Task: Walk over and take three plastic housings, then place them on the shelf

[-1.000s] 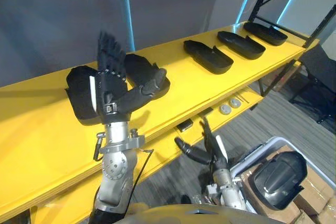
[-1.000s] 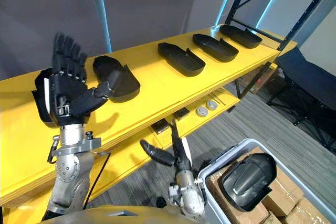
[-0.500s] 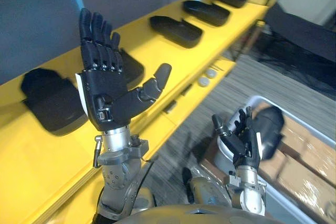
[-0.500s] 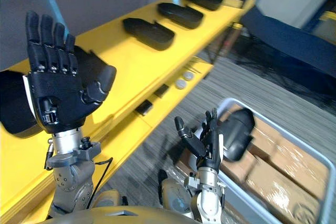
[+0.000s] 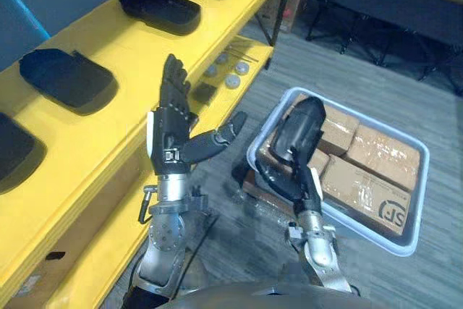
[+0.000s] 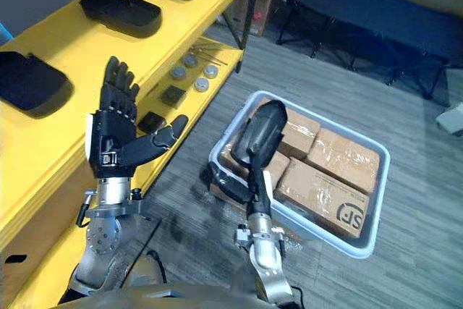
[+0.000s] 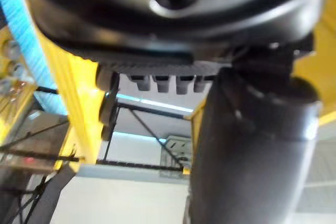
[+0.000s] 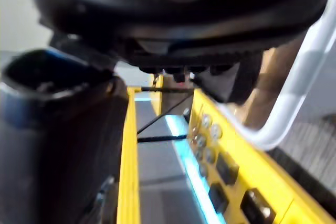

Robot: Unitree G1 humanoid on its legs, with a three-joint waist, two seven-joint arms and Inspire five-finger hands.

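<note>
Left of the bin [image 5: 419, 200], the yellow shelf [image 5: 108, 117] carries black housings [image 5: 66, 77] lying well apart in a row. Between shelf and bin, the left hand [image 5: 172, 142] is raised with fingers straight and thumb spread, holding nothing. At the bin's near-left corner, the right hand [image 5: 295, 184] points upward, fingers relaxed and unclenched, in front of one more housing [image 5: 302, 124] that stands tilted on the cartons [image 5: 376, 150] inside the bin; contact between them cannot be told. This housing is judged a light, stiff, smooth moulded shell, likely slippery, so it is best pinched across its narrow sides or by its rim. Writing: the near-right carton bears a dark printed mark [image 5: 394, 211]; no label shows on any housing.
</note>
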